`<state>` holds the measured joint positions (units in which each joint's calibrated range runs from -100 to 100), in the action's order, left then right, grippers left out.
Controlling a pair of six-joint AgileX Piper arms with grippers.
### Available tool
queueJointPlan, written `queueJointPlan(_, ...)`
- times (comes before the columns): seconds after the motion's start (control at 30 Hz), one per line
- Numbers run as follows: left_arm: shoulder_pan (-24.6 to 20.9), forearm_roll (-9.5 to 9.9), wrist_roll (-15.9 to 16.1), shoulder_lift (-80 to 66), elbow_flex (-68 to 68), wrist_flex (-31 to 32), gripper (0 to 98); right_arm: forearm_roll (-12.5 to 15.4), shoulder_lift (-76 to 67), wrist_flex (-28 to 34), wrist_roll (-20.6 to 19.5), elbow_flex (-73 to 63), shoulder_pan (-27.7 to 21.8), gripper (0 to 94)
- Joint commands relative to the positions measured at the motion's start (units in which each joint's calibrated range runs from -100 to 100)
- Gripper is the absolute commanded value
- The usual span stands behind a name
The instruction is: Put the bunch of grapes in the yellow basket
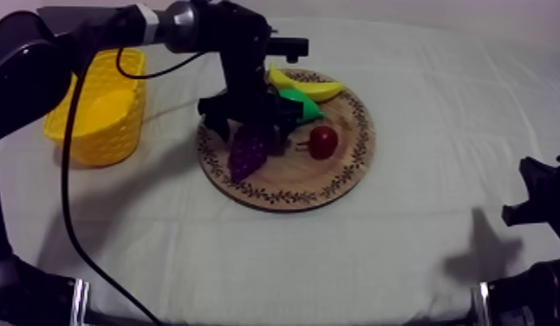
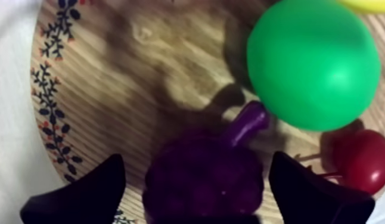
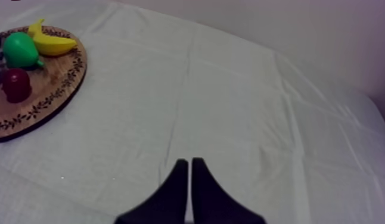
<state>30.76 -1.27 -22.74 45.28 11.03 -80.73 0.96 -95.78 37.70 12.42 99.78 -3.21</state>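
The purple bunch of grapes point(image 1: 247, 152) point(image 2: 204, 179) lies on the left part of the round wooden board point(image 1: 283, 182) point(image 2: 111, 89). My left gripper point(image 1: 247, 128) point(image 2: 198, 190) hangs low over it, open, with one black finger on each side of the bunch and a small gap at both. The yellow basket point(image 1: 101, 113) stands to the left of the board with nothing showing in it. My right gripper point(image 1: 543, 208) point(image 3: 189, 179) rests shut at the table's right side, far from the board.
On the board beside the grapes are a green pear point(image 1: 302, 106) point(image 2: 314, 62), a yellow banana point(image 1: 309, 87) point(image 3: 52, 43) and a small red fruit point(image 1: 323, 141) point(image 2: 365, 159). Bare cloth stretches between the board and my right gripper.
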Motion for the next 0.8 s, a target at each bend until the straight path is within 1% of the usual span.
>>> queueJointPlan(0.0, 0.0, -0.02, -0.1, 0.2, 0.1, 0.0, 89.4, 0.0, 0.0, 0.0, 0.0, 0.0, 0.0, 0.3)
queueJointPlan(0.07, -0.1, 0.01, -0.3, 0.3, 0.2, -0.1, 85.3, 0.0, 0.0, 0.0, 0.0, 0.0, 0.0, 0.3)
queueJointPlan(0.17, -0.1, 0.13, -0.6, 0.5, 0.3, -0.1, 75.9, 0.0, 0.0, 0.0, 0.0, 0.0, 0.0, 0.3)
queueJointPlan(0.27, 0.0, 0.19, -0.6, 0.7, 0.5, -0.1, 64.0, 0.0, 0.0, 0.0, 0.0, 0.0, 0.0, 0.3)
queueJointPlan(0.37, 0.0, 0.18, -0.5, 0.8, 0.7, -0.1, 49.8, 0.0, 0.0, 0.0, 0.0, 0.0, 0.0, 0.3)
queueJointPlan(0.43, 0.0, 0.17, -0.4, 0.9, 0.7, -0.1, 44.3, 0.0, 0.0, 0.0, 0.0, 0.0, 0.0, 0.3)
queueJointPlan(0.57, 0.0, 0.17, -0.3, 0.9, 0.9, -0.1, 40.3, 0.0, 0.0, 0.0, 0.0, 0.0, 0.0, 0.3)
queueJointPlan(0.77, 0.2, 0.22, -0.5, 0.5, 0.6, 0.0, 39.7, 0.0, 0.0, 0.0, 0.0, 0.0, 0.0, 0.3)
